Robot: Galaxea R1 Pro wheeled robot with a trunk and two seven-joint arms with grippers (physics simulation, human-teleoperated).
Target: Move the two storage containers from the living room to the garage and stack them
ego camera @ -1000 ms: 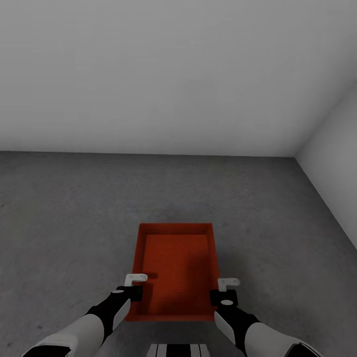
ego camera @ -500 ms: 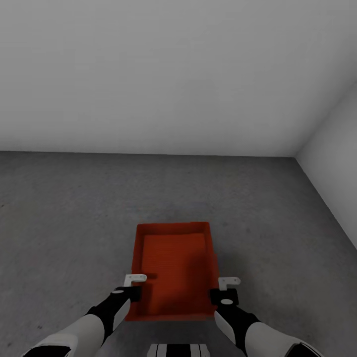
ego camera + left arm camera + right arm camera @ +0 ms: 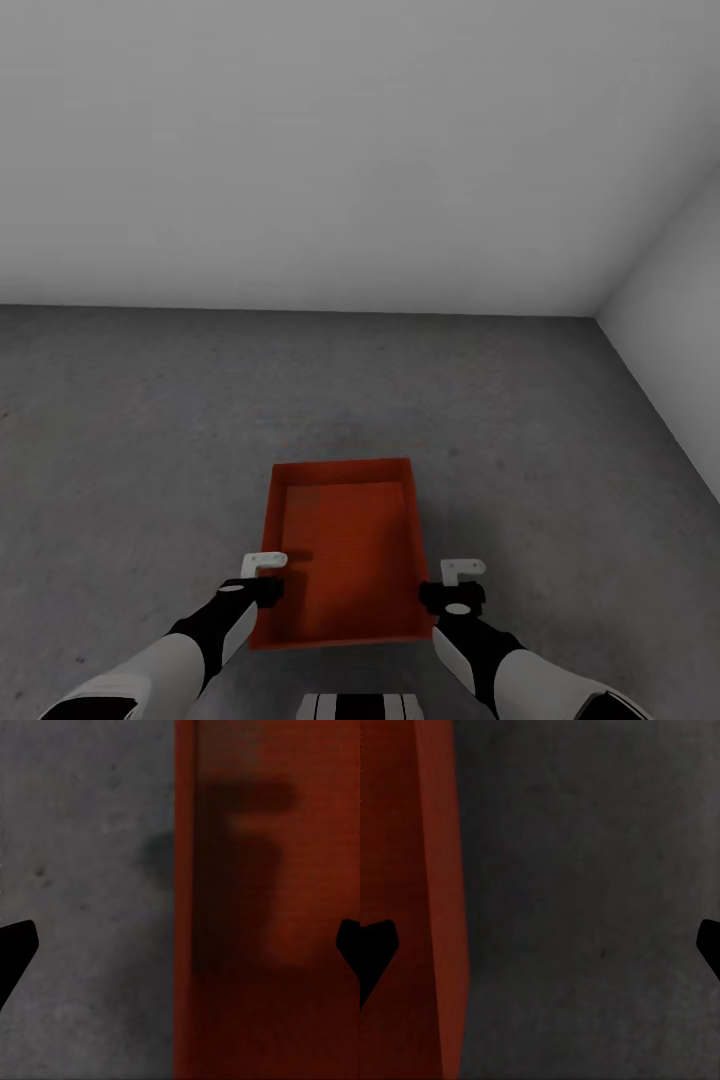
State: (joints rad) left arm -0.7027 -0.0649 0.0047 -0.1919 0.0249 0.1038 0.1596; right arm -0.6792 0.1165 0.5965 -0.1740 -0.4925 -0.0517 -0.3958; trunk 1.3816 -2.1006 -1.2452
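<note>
A: What has changed since a second ago?

B: The storage container (image 3: 345, 550) has shifted a little. Its far rim sat higher in the head view before and now reads lower, and its near left corner lies further left. Half a second ago a second red edge peeked out along its right side, as though one bin sat skewed over another; now the outline is one clean rectangle. The left hand (image 3: 262, 575) has moved slightly left, the right hand (image 3: 458, 580) has barely moved, and the walls and floor line have not shifted.

A: How many containers do you count?

B: One outline for certain. Whether a second lies nested exactly under it, I cannot tell.

A: And from left to right?

B: First the left hand, just beside the container's left wall, its two dark fingertips spread wide in the left wrist view, one over the floor (image 3: 82, 870), the other over the red inside (image 3: 262, 907). Then the container, flat on the dark grey floor (image 3: 140, 420) of the garage, well short of the white back wall (image 3: 300, 150). Then the right hand, just beside the right wall, fingers wide too, straddling the rim (image 3: 439, 892). Neither hand holds anything.

A: Hands in all?

B: Two.
</note>
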